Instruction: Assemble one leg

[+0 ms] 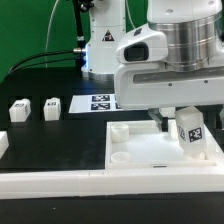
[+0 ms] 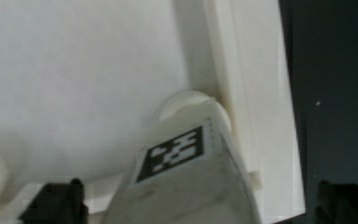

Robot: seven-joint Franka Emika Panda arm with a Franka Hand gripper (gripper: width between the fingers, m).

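Note:
A white leg (image 1: 190,129) with a black-and-white marker stands slightly tilted at the near right corner of the large white tray-like piece (image 1: 135,150). In the wrist view the leg (image 2: 190,150) reaches to a round corner socket (image 2: 190,100) beside the tray's rim. My gripper (image 1: 185,119) is directly over the leg. Its dark fingertips (image 2: 55,202) stand on either side of the leg with a gap on each side, so the gripper (image 2: 199,206) is open. Two more legs (image 1: 19,110) (image 1: 52,107) lie on the black table at the exterior view's left.
The marker board (image 1: 100,102) lies behind the tray near the arm's base. Another round socket (image 1: 120,130) shows at the tray's far left corner. A white part (image 1: 3,145) sticks in at the exterior view's left edge.

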